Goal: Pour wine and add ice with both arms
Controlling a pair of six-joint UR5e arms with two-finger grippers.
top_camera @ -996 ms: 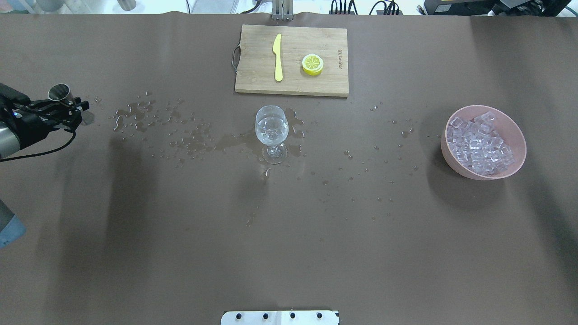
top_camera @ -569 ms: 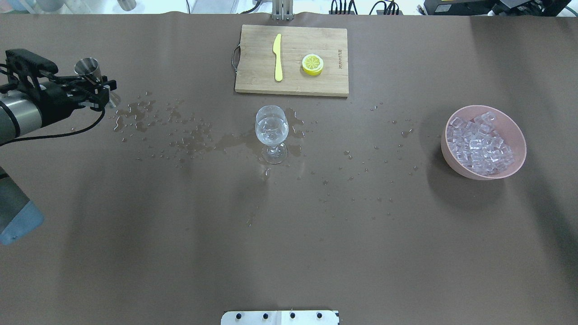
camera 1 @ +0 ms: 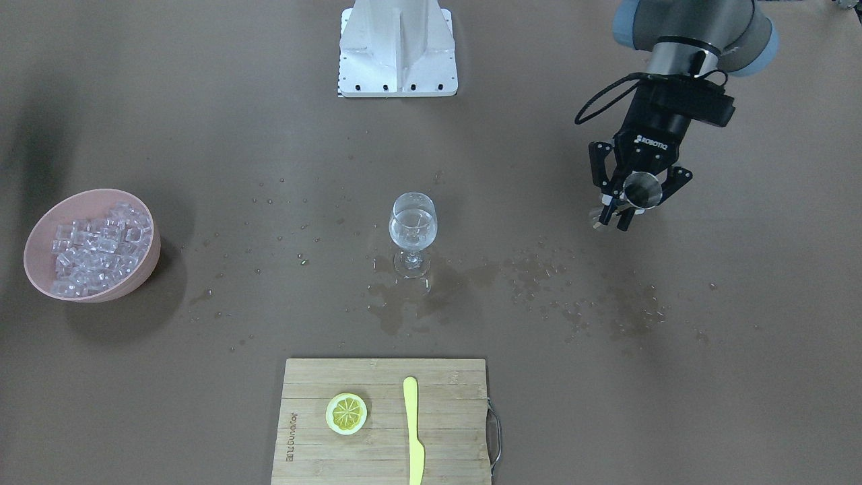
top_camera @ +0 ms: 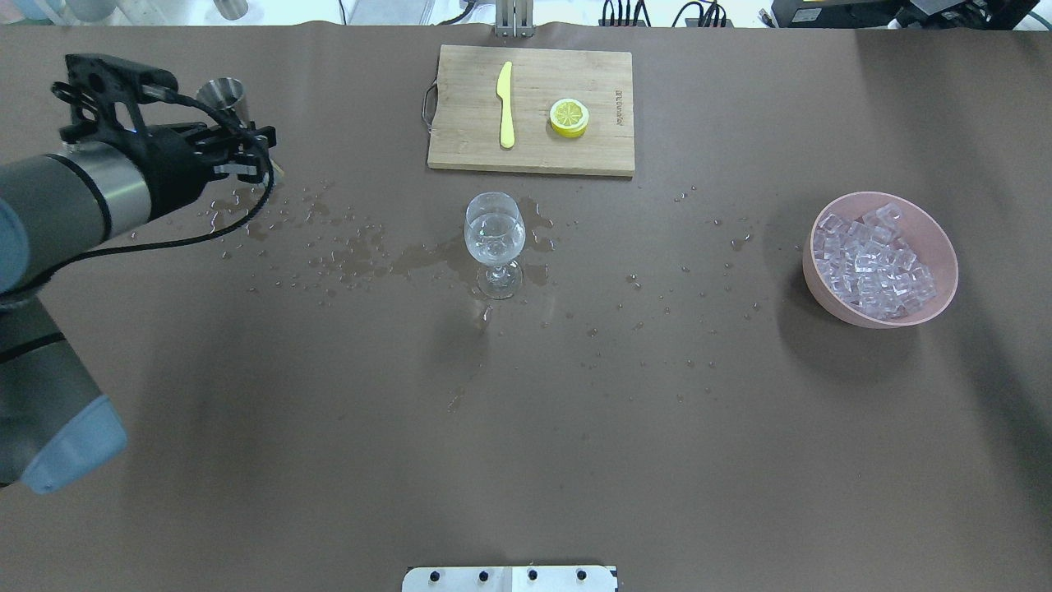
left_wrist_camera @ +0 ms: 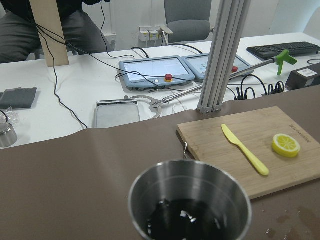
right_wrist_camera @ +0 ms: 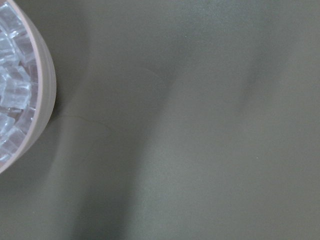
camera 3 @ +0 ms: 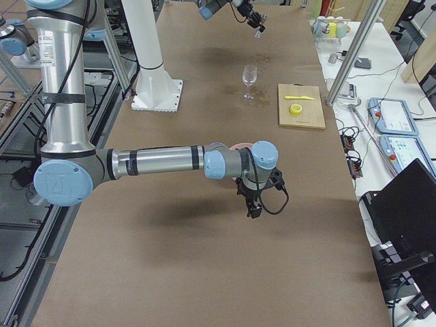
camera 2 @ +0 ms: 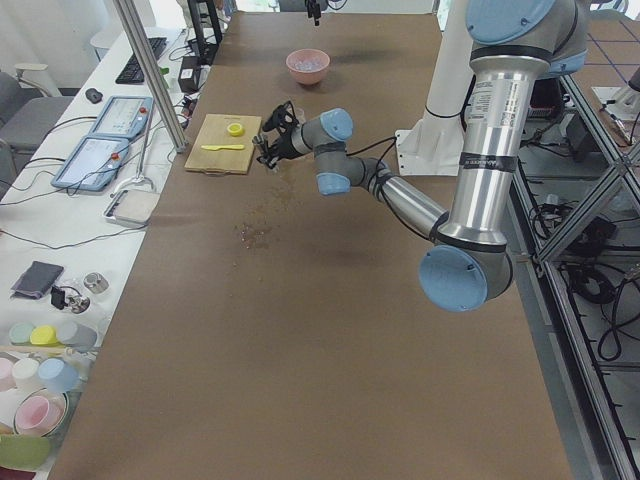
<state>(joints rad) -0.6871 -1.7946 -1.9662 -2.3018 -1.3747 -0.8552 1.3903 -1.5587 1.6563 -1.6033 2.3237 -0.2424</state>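
1. Overhead view: from behind the robot, looking forward and down; cutting board [top_camera: 531, 109] at the far edge, glass [top_camera: 494, 240] central, bowl [top_camera: 881, 260] at right.
2. Front-facing view: from across the table, steeply down; same board [camera 1: 384, 421], glass [camera 1: 412, 232] and bowl [camera 1: 91, 246], mirrored, with pedestal [camera 1: 398, 48] at top.
3. Left side view: from the table's end, along its length; bowl [camera 2: 308, 65] farthest.
4. Right side view: from the opposite end; glass [camera 3: 250, 82] and board [camera 3: 300, 105] distant.
5. Left wrist view: close, level, over a metal cup [left_wrist_camera: 189, 205] toward the board [left_wrist_camera: 255, 150].
6. Right wrist view: very close, straight down; bowl rim [right_wrist_camera: 42, 95] at left.
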